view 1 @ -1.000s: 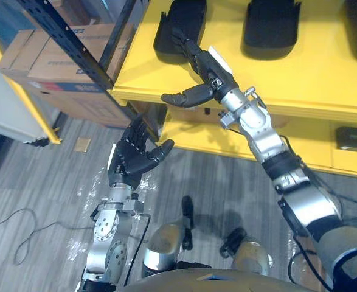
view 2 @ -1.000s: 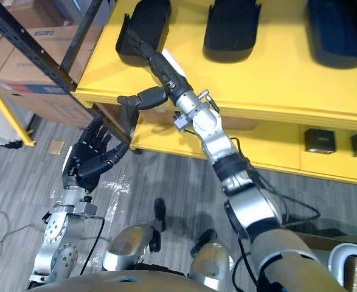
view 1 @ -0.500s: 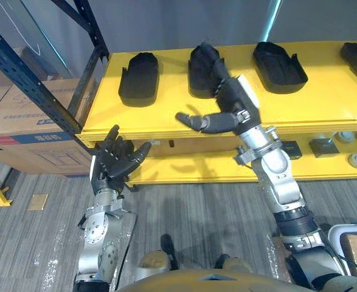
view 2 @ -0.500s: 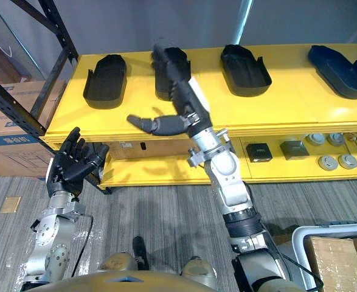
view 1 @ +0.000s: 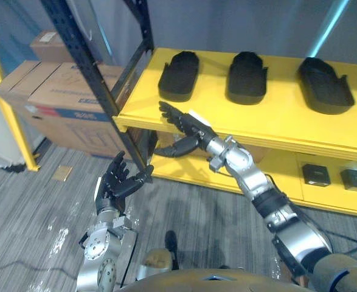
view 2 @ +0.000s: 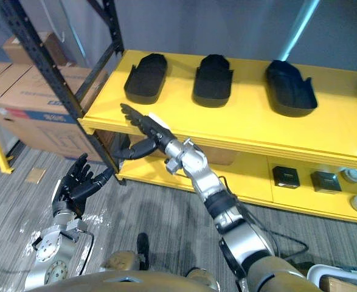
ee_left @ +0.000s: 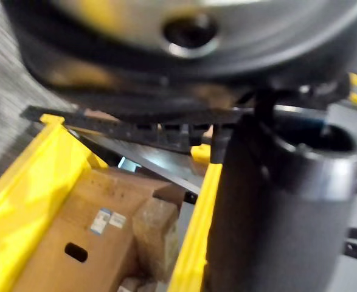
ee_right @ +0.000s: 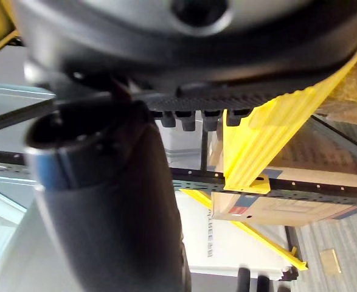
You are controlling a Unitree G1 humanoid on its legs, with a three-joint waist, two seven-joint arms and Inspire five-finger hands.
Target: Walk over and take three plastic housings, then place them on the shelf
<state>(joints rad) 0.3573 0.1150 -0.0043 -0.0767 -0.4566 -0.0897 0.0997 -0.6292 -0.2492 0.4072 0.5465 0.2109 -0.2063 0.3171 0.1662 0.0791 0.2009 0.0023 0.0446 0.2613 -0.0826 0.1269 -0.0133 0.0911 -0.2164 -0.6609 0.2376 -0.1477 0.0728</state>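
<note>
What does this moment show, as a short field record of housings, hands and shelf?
housings: black, in a row atop the yellow shelf
right hand: open, empty, at the shelf's front edge near the leftmost housing
left hand: open, empty, high over the floor
lower level: small black boxes

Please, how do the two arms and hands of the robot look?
The left arm and right arm are silver-grey with round joints; black bands ring the right forearm. The left hand and right hand are dark with slim fingers; the right bears a white cover.
</note>
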